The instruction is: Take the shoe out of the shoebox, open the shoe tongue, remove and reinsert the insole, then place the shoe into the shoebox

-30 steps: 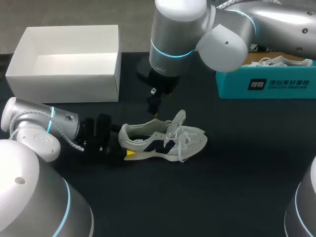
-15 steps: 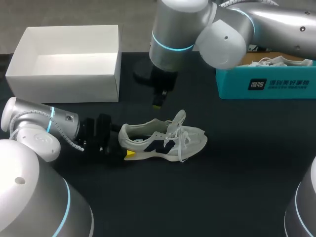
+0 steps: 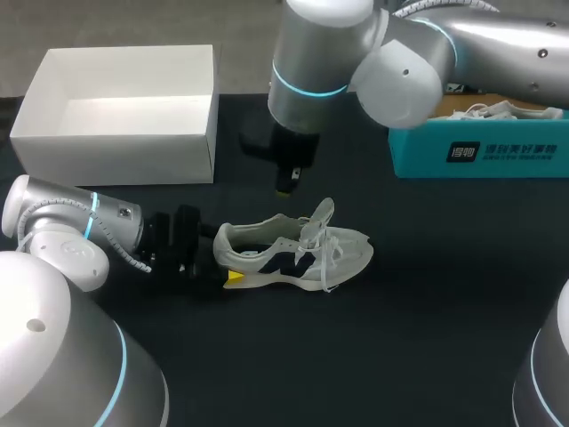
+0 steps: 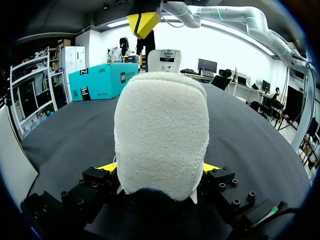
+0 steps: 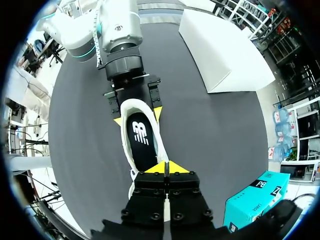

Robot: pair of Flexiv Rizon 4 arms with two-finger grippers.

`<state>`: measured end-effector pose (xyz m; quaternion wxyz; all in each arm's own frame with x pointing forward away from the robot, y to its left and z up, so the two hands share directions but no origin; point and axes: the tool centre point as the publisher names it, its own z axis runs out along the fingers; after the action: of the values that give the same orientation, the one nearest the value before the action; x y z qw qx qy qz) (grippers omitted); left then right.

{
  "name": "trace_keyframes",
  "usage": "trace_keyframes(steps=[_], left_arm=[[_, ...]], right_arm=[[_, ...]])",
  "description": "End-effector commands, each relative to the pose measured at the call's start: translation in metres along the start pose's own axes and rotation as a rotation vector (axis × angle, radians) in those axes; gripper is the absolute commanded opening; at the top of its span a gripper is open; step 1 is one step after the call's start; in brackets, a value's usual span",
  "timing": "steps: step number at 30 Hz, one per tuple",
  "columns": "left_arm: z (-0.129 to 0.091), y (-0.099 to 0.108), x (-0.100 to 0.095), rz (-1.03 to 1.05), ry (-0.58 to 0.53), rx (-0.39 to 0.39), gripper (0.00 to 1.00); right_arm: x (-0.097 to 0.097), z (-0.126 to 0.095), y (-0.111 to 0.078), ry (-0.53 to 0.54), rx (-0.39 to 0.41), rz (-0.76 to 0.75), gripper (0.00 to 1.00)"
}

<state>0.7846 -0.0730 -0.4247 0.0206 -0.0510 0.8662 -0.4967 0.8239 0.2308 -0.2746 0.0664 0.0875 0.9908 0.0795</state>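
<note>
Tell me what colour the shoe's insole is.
Black insole with a white mark, best seen in the right wrist view.

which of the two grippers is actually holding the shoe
The left gripper: it clamps the shoe at the heel from both sides. The right gripper hangs shut above it, touching nothing.

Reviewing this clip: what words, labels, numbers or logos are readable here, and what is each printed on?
Teal cardboard shoebox, side facing the head view: dark label with white characters, too blurred to quote.
Its other sides, in the wrist views: large white letters and small print, cut off or too small to read reliably.
Black insole inside the white sneaker: a white logo mark, no readable words.
White open box: no print visible.
</note>
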Motion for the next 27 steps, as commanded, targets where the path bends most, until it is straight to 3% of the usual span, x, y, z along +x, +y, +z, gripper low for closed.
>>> trace_keyframes(steps=[1, 12, 23, 27], left_arm=[[0.001, 0.001, -0.001, 0.000, 0.000, -0.003, 0.00], [0.001, 0.001, -0.001, 0.000, 0.000, -0.003, 0.00], [0.001, 0.001, -0.001, 0.000, 0.000, -0.003, 0.00], [0.001, 0.001, -0.001, 0.000, 0.000, -0.003, 0.00]], right_arm=[[0.011, 0.023, 0.008, -0.001, 0.023, -0.011, 0.00], [0.035, 0.049, 0.006, -0.024, 0.017, -0.052, 0.00], [0.020, 0.067, -0.010, 0.040, 0.032, -0.078, 0.00], [0.024, 0.078, -0.015, 0.069, 0.029, -0.071, 0.00]])
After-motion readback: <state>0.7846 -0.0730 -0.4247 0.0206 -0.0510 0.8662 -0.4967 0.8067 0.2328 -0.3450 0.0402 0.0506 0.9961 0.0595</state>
